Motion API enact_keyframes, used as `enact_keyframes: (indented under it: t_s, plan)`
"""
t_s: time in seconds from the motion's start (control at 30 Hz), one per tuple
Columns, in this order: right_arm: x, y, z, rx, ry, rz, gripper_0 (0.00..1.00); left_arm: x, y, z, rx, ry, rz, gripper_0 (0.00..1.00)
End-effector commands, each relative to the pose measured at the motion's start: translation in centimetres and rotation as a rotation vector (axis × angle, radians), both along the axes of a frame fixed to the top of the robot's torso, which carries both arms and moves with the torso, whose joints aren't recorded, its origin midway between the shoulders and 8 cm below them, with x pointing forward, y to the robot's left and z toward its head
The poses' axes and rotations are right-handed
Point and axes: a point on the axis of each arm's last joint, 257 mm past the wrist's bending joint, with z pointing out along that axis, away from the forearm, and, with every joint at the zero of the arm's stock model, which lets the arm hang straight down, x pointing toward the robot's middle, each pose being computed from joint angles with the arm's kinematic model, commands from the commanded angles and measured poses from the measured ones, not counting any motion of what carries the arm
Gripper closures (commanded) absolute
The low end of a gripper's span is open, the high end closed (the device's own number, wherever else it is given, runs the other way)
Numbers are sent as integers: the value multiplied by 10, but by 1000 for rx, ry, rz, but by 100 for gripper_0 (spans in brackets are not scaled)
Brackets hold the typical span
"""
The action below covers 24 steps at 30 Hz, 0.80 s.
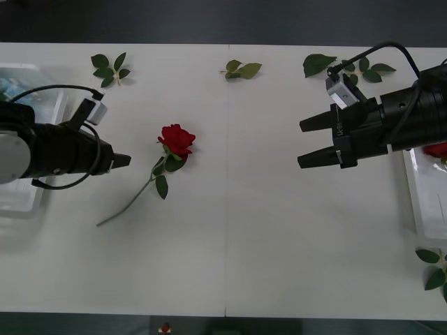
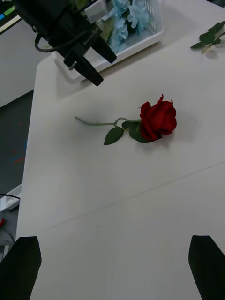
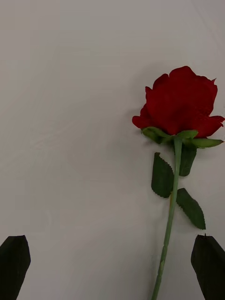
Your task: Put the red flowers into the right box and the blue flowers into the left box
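Observation:
One red flower [image 1: 177,139] lies on the white table left of centre, its stem running toward the front left; it is also seen as a rose [image 2: 158,119] and a bloom [image 3: 180,101]. My left gripper [image 1: 124,161] hovers open just left of its stem, fingers [image 3: 14,260] apart, nothing between them. My right gripper [image 1: 309,143] is open and empty right of centre, well clear of the rose. The left box [image 2: 140,40] holds blue flowers [image 2: 124,18]. The right box [image 1: 421,202] at the right edge shows a bit of red flower [image 1: 438,149] behind my right arm.
Loose green leaf sprigs lie along the table's back edge [image 1: 110,68], [image 1: 241,68], [image 1: 318,64], and one sprig [image 1: 436,269] sits at the front right. The left box [image 1: 24,202] sits under my left arm.

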Motion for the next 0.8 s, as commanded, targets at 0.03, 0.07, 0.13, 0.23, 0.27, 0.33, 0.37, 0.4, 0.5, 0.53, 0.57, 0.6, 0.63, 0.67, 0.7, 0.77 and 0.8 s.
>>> enact_keyframes:
  t_s: [0.03, 0.07, 0.13, 0.23, 0.27, 0.33, 0.37, 0.4, 0.5, 0.53, 0.57, 0.6, 0.63, 0.67, 0.7, 0.77, 0.8]
  plan:
    - [-6, -10, -6, -38, -17, 6, 9, 22, -23, 2, -3, -53, -33, 0]
    - [-6, -11, -7, -38, -14, 5, 9, 27, -29, -2, -12, -53, -30, 0]
    - [-6, -11, -7, -38, -14, 5, 8, 35, -33, -7, 1, -64, -28, 0]
    - [-6, -11, -7, -38, -15, 4, 8, 46, -44, -8, 36, -88, -39, 0]
    - [-6, -11, -8, -38, -14, 3, 8, 48, -47, -8, 41, -93, -41, 0]
    - [-6, -12, -8, -38, -14, 1, 8, 51, -50, -10, 60, -100, -43, 0]
    - [-6, -11, -9, -37, -13, 0, 8, 53, -51, -11, 72, -104, -45, 0]
    - [-6, -12, -9, -36, -13, -3, 8, 54, -51, -14, 84, -105, -44, 0]
    - [-6, -12, -11, -35, -8, -6, 8, 55, -55, -19, 100, -109, -47, 0]
    - [-6, -13, -12, -35, -7, -8, 8, 56, -57, -19, 105, -113, -48, 0]
    - [-6, -13, -13, -34, -5, -10, 8, 56, -58, -21, 114, -116, -50, 0]
    - [-7, -13, -13, -34, -4, -11, 8, 56, -58, -22, 118, -116, -50, 0]
    - [-7, -14, -14, -34, -3, -12, 8, 55, -60, -25, 123, -112, -55, 0]
    - [-7, -14, -14, -34, -3, -12, 8, 54, -61, -28, 126, -108, -57, 0]
    - [-7, -14, -15, -34, -1, -12, 8, 53, -62, -31, 128, -102, -60, 0]
    - [-7, -14, -15, -34, -1, -12, 9, 50, -64, -40, 139, -88, -67, 0]
    - [-7, -14, -15, -34, -1, -12, 9, 49, -65, -42, 139, -84, -69, 0]
